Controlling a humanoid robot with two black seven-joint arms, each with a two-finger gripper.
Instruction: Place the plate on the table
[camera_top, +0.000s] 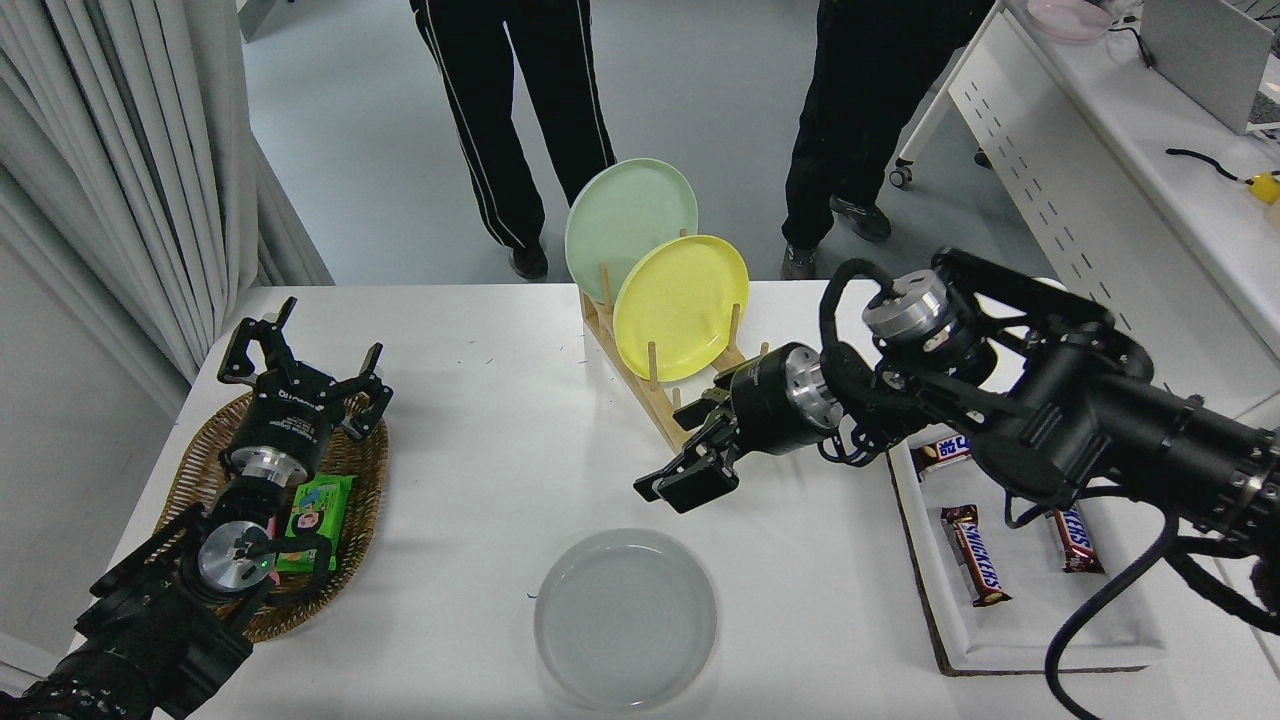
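Observation:
The light-grey plate (625, 618) lies flat on the white table (480, 440) near its front edge, with nothing touching it. My right gripper (688, 486) hangs above the table, just beyond the plate's far rim and in front of the wooden rack. It is open and empty. My left arm is parked at the lower left, its gripper (300, 368) open over the wicker basket.
A wooden rack (690, 420) holds a pale green plate (625, 215) and a yellow plate (680, 300) upright. A wicker basket (355, 480) with a green packet sits at left. A white tray (1030, 620) with candy bars sits at right. Two people stand at the far side.

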